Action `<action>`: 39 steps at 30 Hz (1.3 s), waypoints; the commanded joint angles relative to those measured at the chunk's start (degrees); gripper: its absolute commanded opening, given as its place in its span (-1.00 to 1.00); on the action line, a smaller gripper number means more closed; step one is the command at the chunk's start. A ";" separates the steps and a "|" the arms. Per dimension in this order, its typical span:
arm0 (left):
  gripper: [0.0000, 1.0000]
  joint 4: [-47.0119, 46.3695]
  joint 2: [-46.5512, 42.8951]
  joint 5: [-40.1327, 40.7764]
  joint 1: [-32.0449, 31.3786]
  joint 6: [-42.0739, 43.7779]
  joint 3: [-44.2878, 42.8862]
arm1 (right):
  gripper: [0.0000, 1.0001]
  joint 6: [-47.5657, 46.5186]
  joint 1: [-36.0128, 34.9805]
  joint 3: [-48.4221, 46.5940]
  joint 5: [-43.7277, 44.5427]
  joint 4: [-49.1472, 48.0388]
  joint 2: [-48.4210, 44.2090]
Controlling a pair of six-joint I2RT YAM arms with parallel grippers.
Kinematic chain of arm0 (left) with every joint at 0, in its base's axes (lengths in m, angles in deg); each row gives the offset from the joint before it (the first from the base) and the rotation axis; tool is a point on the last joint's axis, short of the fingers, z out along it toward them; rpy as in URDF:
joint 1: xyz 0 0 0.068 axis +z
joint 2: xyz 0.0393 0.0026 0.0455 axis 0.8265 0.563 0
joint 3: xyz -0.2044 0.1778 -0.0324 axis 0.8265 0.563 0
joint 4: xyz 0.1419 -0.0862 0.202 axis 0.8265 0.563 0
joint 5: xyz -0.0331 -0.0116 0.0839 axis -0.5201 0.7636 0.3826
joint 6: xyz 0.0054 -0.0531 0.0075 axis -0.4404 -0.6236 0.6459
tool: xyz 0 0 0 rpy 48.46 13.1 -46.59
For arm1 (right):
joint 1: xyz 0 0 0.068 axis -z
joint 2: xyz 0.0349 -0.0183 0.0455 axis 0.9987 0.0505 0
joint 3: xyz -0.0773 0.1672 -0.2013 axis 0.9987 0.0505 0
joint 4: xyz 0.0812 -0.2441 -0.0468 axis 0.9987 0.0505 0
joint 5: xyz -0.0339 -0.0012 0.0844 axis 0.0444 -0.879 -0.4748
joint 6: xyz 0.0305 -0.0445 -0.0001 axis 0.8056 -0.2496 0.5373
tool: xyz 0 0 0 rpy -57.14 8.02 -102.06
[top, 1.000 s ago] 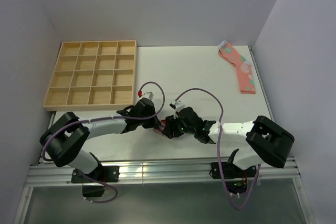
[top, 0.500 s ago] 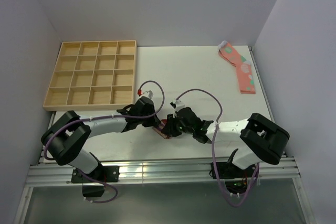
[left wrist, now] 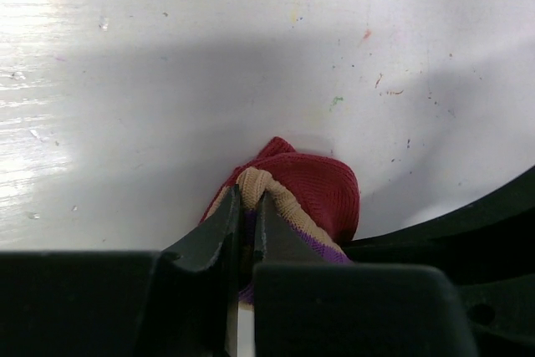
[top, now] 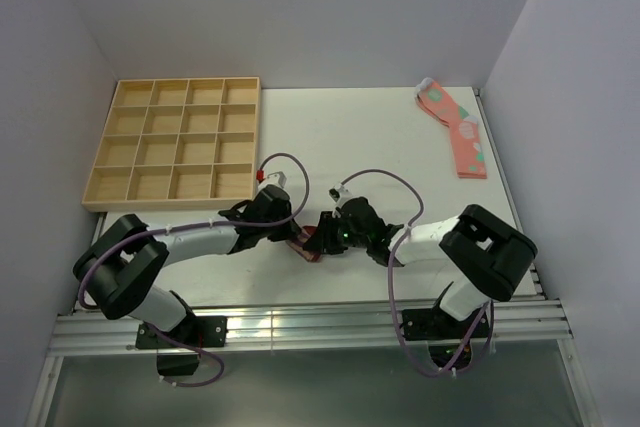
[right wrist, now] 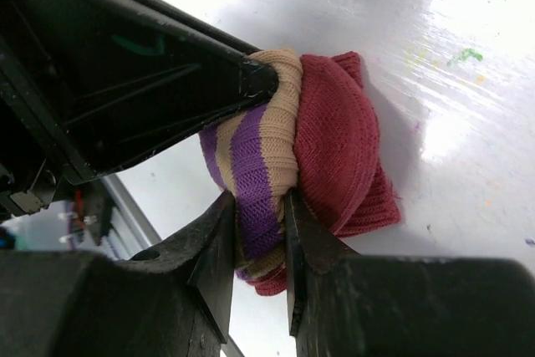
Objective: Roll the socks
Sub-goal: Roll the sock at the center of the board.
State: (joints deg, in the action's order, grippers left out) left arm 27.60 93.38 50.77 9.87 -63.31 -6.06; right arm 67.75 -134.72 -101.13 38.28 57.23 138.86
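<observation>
Right gripper (right wrist: pixel 257 202): clamped on the purple-striped band of the roll (right wrist: pixel 334 140).
Left gripper (left wrist: pixel 247 206): pinching the tan cuff, tip to tip with the right.
Roll: between both, on the table (top: pixel 340 137).
Risk: opposed pulls would likely unwind it, and the thin cuff could slip free.
Beyond: pink socks (top: pixel 458 132), unrolled.

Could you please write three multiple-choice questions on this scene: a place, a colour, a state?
1. Where do the pink socks lie? A far right B near left C centre
2. Stripes on the red sock bundle? A green, white B tan, purple C blue, yellow
3. The left gripper is: A wide open B unseen C shut on the bundle
Answers: A, by the table's far right corner; B, wrist views show both bands; C, its fingers pinch the tan band.
</observation>
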 commanded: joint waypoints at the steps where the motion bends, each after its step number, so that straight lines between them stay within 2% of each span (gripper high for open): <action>1: -0.91 10.31 1.65 -2.66 -1.24 0.23 3.45 | -0.84 -0.11 1.12 1.78 1.43 6.21 5.03; 4: -0.99 10.75 2.88 -2.49 -1.33 0.67 3.11 | -0.50 -0.90 1.21 1.34 1.43 7.43 3.54; 13: -0.99 14.00 6.84 -1.79 -1.24 2.33 1.26 | -0.08 -2.31 0.95 -0.42 3.36 12.71 -1.56; 26: -0.99 16.73 9.65 -0.82 -1.16 4.36 -0.50 | 0.09 -4.86 0.59 -1.30 4.94 15.70 -9.63; 39: -1.00 16.99 10.71 -1.17 -1.24 5.06 -1.29 | 0.16 -8.81 0.33 0.02 8.02 15.44 -19.12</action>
State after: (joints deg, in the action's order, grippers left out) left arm 30.33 98.41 48.57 9.52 -61.97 -11.13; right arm 61.43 -133.87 -101.75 43.94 73.97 123.47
